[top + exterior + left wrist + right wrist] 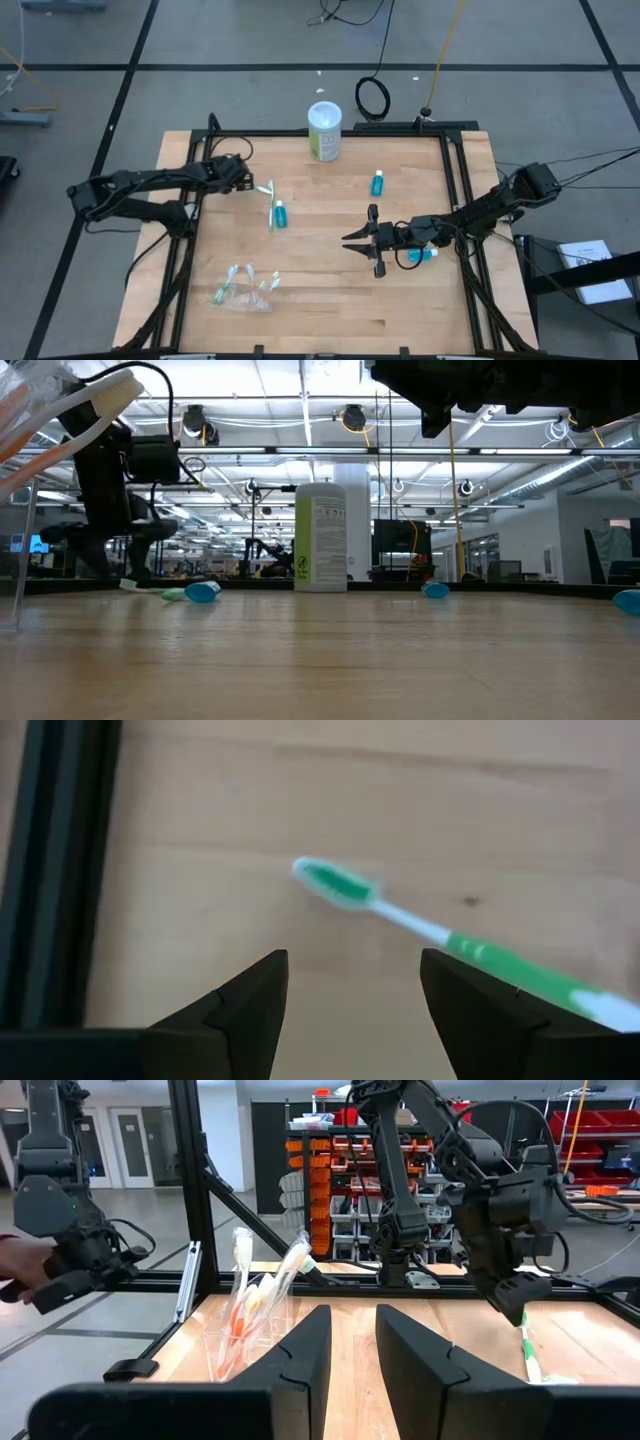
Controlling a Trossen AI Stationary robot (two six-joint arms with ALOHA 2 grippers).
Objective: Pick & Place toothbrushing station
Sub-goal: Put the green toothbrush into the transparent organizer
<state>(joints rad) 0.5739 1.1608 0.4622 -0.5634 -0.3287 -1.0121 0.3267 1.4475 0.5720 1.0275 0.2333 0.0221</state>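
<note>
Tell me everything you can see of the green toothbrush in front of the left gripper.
The green toothbrush is thin plastic: a white head with green bristles, a white neck, then a green handle. It lies flat on the bare wooden table, in the left half near the far side. In the high view a teal tube lies right beside its handle; whether they touch is unclear. The left gripper hangs just above the head end with its fingers apart, empty, not touching the brush.

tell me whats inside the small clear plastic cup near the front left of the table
Several thin toothbrushes with white, green and orange parts stand in the small clear plastic cup, heads poking out above its rim. Their lower ends and exact number cannot be made out.
</note>
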